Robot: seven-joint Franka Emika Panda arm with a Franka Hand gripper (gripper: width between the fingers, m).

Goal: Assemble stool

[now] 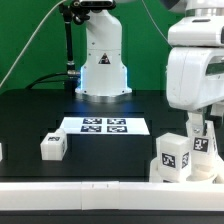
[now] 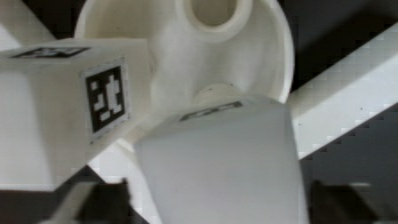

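Square tag [image 2: 102,93] on leg [image 2: 43,135]

This is a robotics lab bench: a white robot arm [image 1: 103,65] stands at the far edge of a black worktop [image 1: 40,115], with a plain green backdrop [image 1: 30,30] behind it. A marker board [image 1: 105,126] of black-and-white square tags lies flat mid-worktop. A tagged white block [image 1: 52,146] sits nearer the front edge, where a long white strip [image 1: 90,190] runs.
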